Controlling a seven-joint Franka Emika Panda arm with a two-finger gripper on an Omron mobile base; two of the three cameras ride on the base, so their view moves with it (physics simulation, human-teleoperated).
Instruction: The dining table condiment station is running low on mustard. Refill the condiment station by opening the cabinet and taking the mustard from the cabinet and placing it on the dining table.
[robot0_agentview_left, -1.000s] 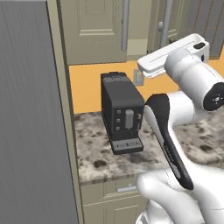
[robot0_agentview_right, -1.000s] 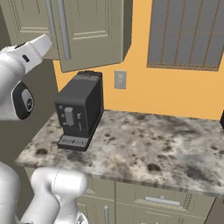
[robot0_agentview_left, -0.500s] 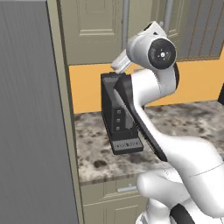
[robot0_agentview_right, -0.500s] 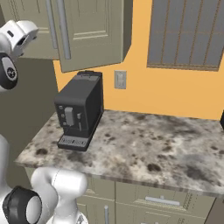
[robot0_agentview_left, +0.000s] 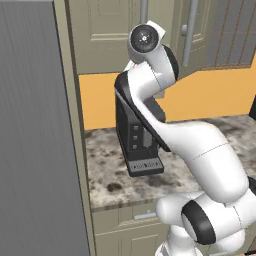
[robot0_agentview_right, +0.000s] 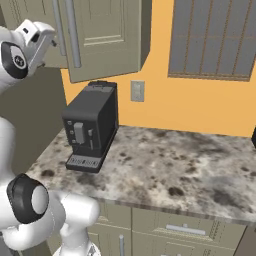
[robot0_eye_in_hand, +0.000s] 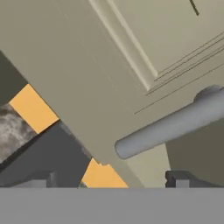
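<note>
Silver bar handle of the cabinet lies just ahead of the tool, whose jaws stand wide and empty, so closing off-centre could slip off it; the mustard's place I cannot tell.

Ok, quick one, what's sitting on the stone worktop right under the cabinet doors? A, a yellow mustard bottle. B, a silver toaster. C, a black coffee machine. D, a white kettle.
C: a black coffee machine stands on the mottled stone worktop below the cabinet, its drip tray facing forward; it also shows behind the arm in the left base view.
</note>
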